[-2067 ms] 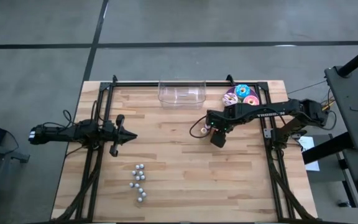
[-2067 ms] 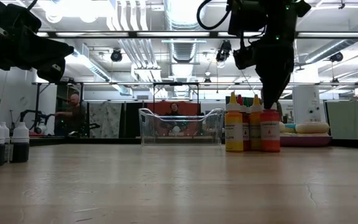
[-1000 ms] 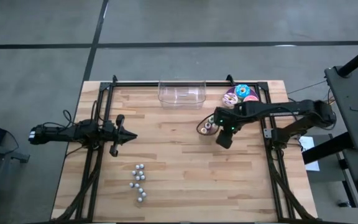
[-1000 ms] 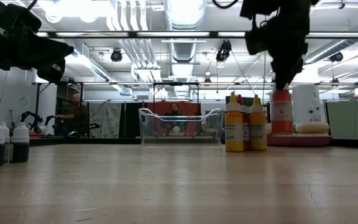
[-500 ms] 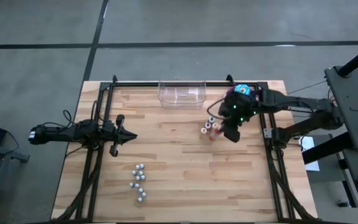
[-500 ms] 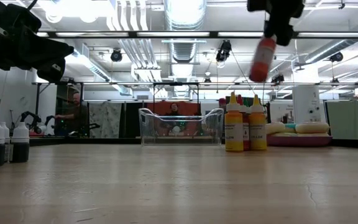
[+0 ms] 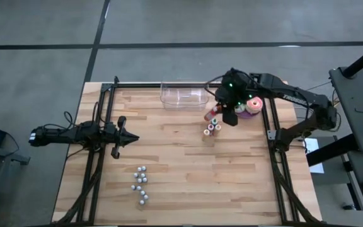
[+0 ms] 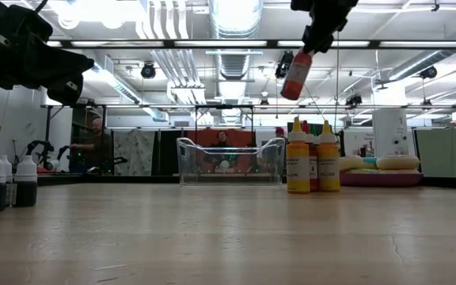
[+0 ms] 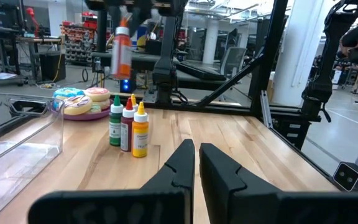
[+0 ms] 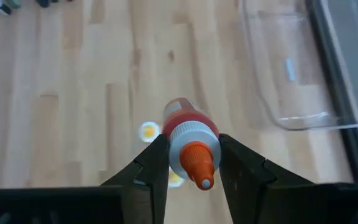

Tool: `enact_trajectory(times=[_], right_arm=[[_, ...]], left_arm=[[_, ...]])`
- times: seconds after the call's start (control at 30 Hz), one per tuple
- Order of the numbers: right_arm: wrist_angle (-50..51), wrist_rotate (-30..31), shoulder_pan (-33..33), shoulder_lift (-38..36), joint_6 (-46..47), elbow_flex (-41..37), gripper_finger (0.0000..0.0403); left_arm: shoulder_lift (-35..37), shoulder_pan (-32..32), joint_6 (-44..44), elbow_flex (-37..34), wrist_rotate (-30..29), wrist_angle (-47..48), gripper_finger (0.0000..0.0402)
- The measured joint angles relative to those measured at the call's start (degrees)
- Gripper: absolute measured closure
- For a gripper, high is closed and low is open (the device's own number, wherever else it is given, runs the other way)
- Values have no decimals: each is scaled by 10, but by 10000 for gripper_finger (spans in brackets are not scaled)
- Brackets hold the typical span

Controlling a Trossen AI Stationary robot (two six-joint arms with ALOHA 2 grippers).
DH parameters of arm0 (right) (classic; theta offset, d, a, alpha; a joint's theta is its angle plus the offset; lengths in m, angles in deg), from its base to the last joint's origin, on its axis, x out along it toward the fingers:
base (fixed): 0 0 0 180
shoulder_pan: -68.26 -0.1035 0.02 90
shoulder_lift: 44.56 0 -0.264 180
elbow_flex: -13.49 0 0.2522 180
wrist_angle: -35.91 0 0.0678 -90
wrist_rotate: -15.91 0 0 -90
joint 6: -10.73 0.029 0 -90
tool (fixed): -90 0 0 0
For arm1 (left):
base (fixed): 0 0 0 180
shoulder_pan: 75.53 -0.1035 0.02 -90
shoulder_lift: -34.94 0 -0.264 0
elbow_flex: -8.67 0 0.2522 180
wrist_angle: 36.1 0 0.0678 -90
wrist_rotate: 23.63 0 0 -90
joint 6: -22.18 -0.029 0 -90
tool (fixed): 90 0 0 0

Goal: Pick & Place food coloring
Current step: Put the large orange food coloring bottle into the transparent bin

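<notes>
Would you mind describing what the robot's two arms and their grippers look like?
Both arms are black and slender, made of jointed segments. The right arm carries small green indicator lights and a thin dark cable looping near its wrist. The left gripper has two black, wedge-shaped fingers tapering to points; the right gripper has similar matte black angular fingers.

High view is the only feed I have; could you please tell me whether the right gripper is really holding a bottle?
Observer: Yes, the right gripper is shut on an orange-capped bottle, held clear of the table.
Operator: How many bottles stand on the table?
Observer: Four bottles, with green, red and yellow caps, close together, plus a separate group of white-capped ones.
Operator: Is the held one upright?
Observer: No, it hangs tilted below the fingers.
</notes>
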Motion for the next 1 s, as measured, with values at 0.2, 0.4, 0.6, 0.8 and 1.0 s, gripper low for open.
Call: enact_trajectory(times=[0.2, 0.4, 0.6, 0.8, 1.0], right_arm=[[-1, 0, 27, 47, -36, 34, 297], [-4, 25, 42, 110, -42, 86, 297], [21, 35, 67, 178, -19, 173, 295], [56, 63, 91, 242, -14, 256, 295], [97, 65, 118, 311, -31, 336, 295]], left_arm=[[0, 0, 0, 0, 0, 0, 402], [0, 0, 0, 0, 0, 0, 402], [0, 0, 0, 0, 0, 0, 402], [0, 0, 0, 0, 0, 0, 402], [0, 0, 0, 0, 0, 0, 402]])
